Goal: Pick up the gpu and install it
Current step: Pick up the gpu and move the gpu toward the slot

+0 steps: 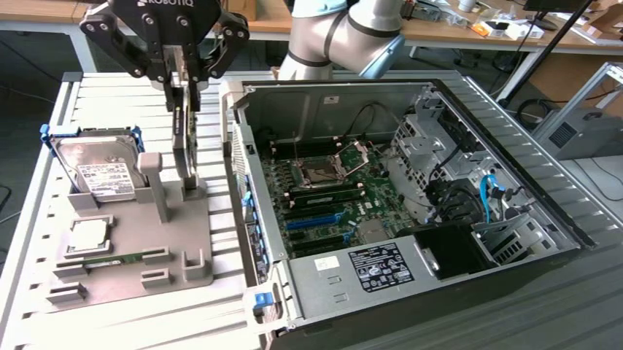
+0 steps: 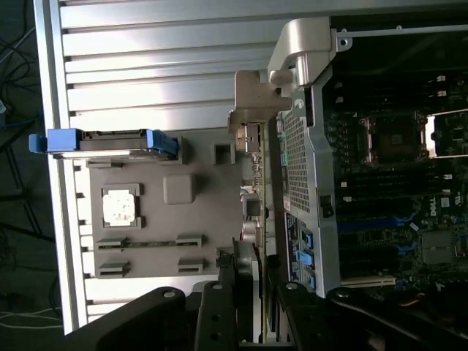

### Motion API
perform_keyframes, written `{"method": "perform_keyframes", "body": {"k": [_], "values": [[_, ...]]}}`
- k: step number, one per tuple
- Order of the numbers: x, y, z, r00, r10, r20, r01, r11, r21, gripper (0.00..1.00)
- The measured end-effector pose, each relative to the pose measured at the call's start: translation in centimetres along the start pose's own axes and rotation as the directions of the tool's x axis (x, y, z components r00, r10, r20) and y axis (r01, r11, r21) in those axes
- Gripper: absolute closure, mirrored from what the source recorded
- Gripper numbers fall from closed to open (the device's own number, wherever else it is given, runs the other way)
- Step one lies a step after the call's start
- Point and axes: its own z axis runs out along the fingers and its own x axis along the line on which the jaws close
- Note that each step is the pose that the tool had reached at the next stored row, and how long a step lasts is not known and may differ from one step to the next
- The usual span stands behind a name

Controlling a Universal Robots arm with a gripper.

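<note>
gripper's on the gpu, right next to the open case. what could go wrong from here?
The gripper pinches only the upper edge of the gpu, so the card could tilt or slip.
Its lower end sits by the grey holder and may snag there.
The case wall stands close beside the card, so a sideways move might clip it.

On the slatted table (image 1: 29, 240) lies a grey holder plate (image 1: 136, 251); in the exterior view a silver hard drive (image 1: 98, 171) stands in blue rails at its 11 o'clock, a square processor chip (image 1: 87, 235) lies at its 9 o'clock and a green RAM stick (image 1: 112, 258) at 7 o'clock. At 3 o'clock of the plate an open computer case (image 1: 336, 86) lies on its side. Inside it the motherboard (image 1: 336, 211) shows an open processor socket (image 1: 319, 173) near the middle, the power supply (image 1: 375, 266) sits at 6 o'clock and a blue cable (image 1: 484, 193) at 3 o'clock
</note>
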Motion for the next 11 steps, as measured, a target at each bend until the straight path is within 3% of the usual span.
{"method": "perform_keyframes", "body": {"k": [11], "values": [[-1.5,0.12,0.04,1.0,0.0,0.0,0.0,1.0,0.0001,0.73]]}}
